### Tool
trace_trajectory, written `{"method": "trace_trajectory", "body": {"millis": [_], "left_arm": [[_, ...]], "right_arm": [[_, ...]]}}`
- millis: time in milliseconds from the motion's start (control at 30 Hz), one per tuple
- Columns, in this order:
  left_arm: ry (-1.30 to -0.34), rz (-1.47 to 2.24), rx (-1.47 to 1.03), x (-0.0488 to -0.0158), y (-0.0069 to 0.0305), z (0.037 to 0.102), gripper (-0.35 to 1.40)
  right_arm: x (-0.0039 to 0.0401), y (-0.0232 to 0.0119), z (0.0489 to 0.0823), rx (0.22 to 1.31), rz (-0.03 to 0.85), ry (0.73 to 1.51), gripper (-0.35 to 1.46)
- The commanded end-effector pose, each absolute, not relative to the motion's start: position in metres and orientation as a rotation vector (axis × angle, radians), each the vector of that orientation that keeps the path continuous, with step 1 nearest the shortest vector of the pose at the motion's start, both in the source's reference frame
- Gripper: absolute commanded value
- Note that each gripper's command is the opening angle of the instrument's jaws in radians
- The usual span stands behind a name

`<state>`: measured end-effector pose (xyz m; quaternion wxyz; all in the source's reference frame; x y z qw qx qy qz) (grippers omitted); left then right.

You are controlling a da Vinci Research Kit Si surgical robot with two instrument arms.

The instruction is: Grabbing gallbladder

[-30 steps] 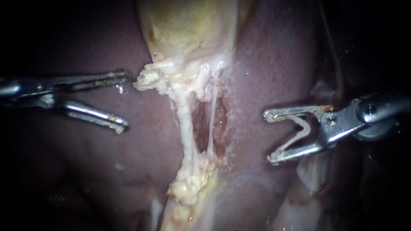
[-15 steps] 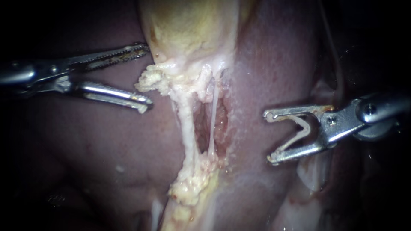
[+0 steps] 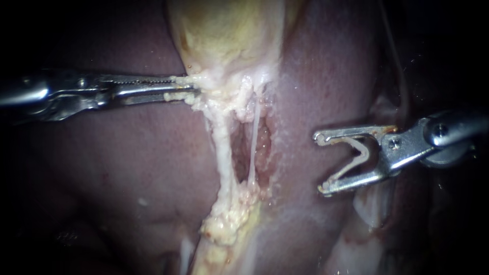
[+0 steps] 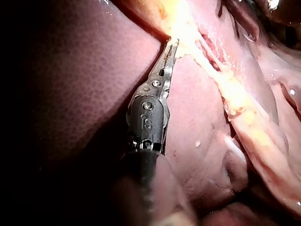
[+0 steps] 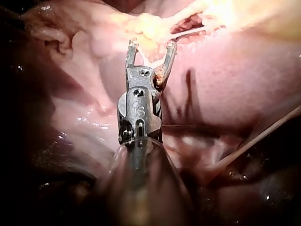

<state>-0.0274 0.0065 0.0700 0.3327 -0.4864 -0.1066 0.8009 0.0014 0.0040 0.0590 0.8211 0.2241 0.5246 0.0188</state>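
Two instruments are in play, and only one has moved in the last second. My left instrument (image 3: 184,87) stood a second ago with its jaws spread, short of the pale lump at the lower end of the gallbladder (image 3: 229,30). Half a second ago it had risen and advanced until the open jaws bracketed that lump. Now the jaws have come together on it, both toothed faces pressing the yellowish fringe from two sides. The left wrist view agrees: the left instrument (image 4: 170,47) ends with its tip buried in the bright tissue at the gallbladder's edge. I judge the grab made, though whether the bite is deep enough to hold under traction cannot be told from here. The gallbladder lies at the top centre of the endoscope view, pale yellow against the dark liver (image 3: 127,163), and narrows to where my left jaws hold it. Below it two whitish tubes (image 3: 222,147) run down to a fatty clump (image 3: 226,224). My right instrument (image 3: 318,163) has not shifted; it waits well off to the right, jaws wide apart and holding a whitish V-shaped clip, as the right wrist view shows too (image 5: 152,44). As for writing, the tissue carries no brand or label, and I leave unread the small marks stamped on the instrument bodies.
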Motion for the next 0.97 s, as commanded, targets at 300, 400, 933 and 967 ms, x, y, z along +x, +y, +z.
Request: {"method": "trace_trajectory", "body": {"millis": [300,400,933,967], "left_arm": [[-0.322,2.081,-1.264,-0.0249,0.008,0.066,-0.35],[-0.314,2.058,-1.271,-0.0234,0.0092,0.064,-0.35],[-0.3,2.024,-1.272,-0.0219,0.0102,0.0613,-0.35],[-0.297,2.024,-1.27,-0.0219,0.0102,0.0613,-0.35]], "right_arm": [[0.0013,0.0041,0.0589,0.478,0.04,1.117,0.49],[0.0013,0.0041,0.0588,0.478,0.04,1.117,0.49],[0.0012,0.0042,0.0588,0.479,0.04,1.117,0.49],[0.0012,0.0042,0.0588,0.479,0.04,1.117,0.49]]}}
